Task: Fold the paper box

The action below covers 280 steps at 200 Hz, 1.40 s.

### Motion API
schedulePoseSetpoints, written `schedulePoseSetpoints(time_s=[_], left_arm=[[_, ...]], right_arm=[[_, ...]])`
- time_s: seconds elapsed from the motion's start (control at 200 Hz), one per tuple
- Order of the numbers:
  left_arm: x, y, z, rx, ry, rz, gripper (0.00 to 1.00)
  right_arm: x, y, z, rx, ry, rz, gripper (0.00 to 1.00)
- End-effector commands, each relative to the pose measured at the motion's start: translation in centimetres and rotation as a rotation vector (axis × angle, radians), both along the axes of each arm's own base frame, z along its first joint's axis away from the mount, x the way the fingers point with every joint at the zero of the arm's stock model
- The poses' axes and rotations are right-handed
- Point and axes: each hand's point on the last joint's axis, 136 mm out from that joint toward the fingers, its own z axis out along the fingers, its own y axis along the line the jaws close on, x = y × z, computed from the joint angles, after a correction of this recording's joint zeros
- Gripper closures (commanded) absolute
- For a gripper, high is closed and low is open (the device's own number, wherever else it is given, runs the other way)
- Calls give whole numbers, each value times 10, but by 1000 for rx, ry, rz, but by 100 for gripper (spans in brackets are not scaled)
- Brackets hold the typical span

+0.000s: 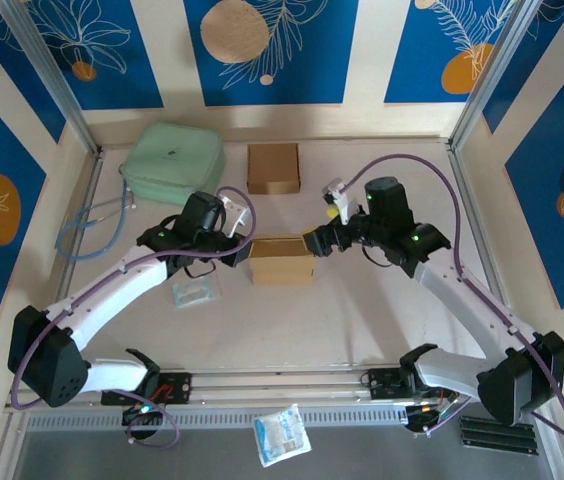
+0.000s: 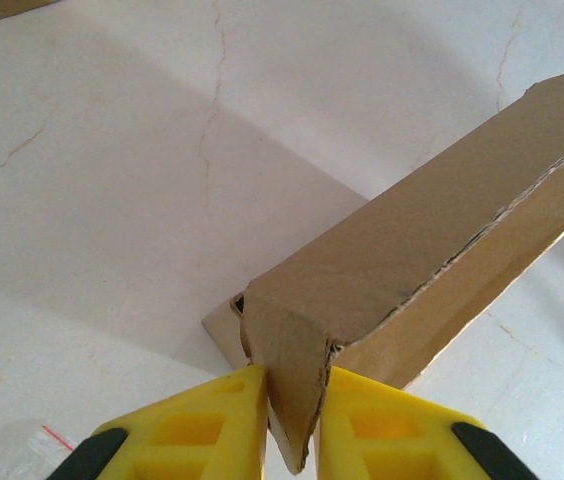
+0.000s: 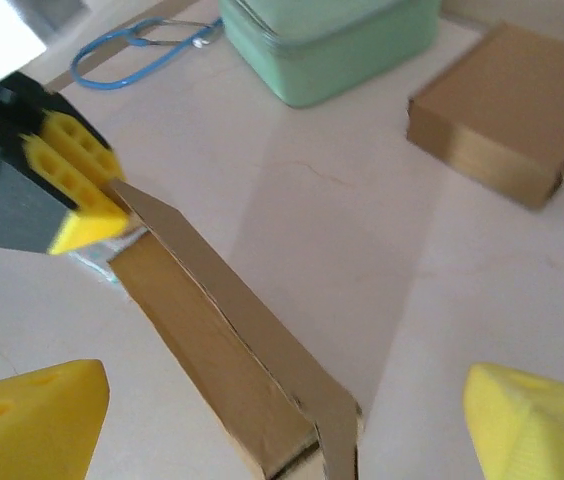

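The pale table (image 1: 362, 320) filled the middle of the top view, walled by blue-patterned panels. The left arm (image 1: 112, 290) rose from the lower left and the right arm (image 1: 462, 290) from the lower right, both reaching in toward the centre of the frame.

A mint green case (image 1: 172, 160) lay at the upper left of the table. The paper box (image 1: 281, 260) sat at the centre of the frame, between the two wrists, with one long flap raised along its length (image 2: 412, 250). A second box (image 1: 273, 167), closed and flat, rested above it, well apart.

A blue tube (image 1: 87, 230) curled at the left, beside the case. One clear packet (image 1: 194, 290) lay under the left arm; another (image 1: 282, 435) lay at the bottom edge.

The left gripper (image 2: 292, 385) was pinched narrow on the end of the box's raised flap, a yellow pad on each side. The right gripper (image 3: 282, 400) stood wide at the box's other end, its fingers well clear of the cardboard (image 3: 212, 340).
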Motion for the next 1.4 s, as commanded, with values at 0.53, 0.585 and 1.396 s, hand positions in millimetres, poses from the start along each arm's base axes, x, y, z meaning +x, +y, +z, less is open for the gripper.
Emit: schedulePoseSetpoints(time_s=[0.53,0.585,1.396], left_arm=[[1,-6,12,-1,-17,-15,84],[2,-6,13,-6,-20,-16,84],[3,-9,14,-23,-18,-11,85]], right_arm=[[-1,-9,-58,19,210,-28,73],[-2,-7,-56,26,209,-22,77],[4,-3,-48,95,424,-178,94]])
